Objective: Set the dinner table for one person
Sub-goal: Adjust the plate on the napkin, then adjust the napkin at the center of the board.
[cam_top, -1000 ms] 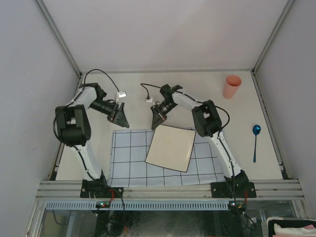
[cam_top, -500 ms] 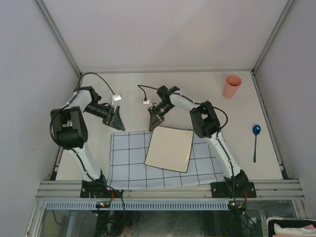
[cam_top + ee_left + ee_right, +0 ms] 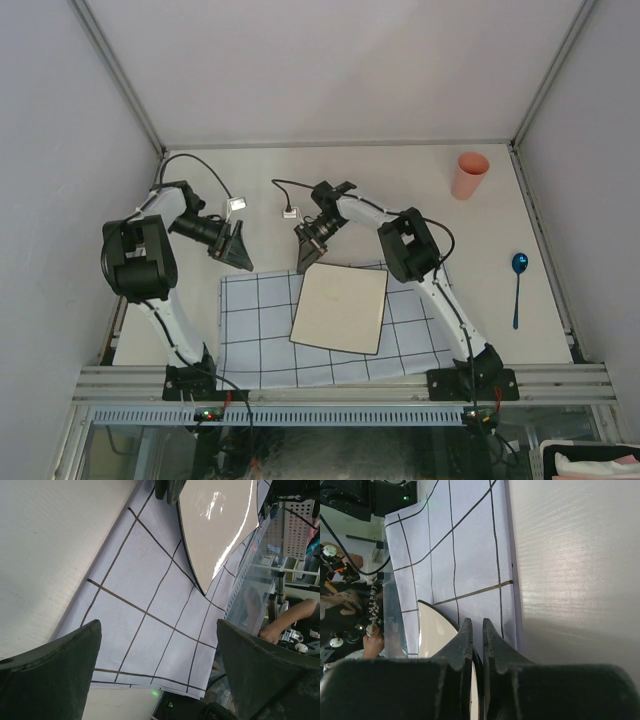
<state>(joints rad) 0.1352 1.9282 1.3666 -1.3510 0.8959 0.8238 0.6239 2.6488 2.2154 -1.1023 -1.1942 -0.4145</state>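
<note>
Right fingers (image 3: 465, 642) tight on plate (image 3: 340, 308) corner, contact half-hidden; left fingers (image 3: 60, 672) wide apart

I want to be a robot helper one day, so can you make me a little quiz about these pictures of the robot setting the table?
1. True or false: the pink cup stands on the checked cloth.
2. Which gripper is shut on the square plate's corner? A left, B right, C neither.
3. Fill in: the blue spoon lies on the bare table, on its ___ side.
Key: 1 false, it stands on the bare table, in the far right corner. 2 B, the right gripper. 3 right.
</note>
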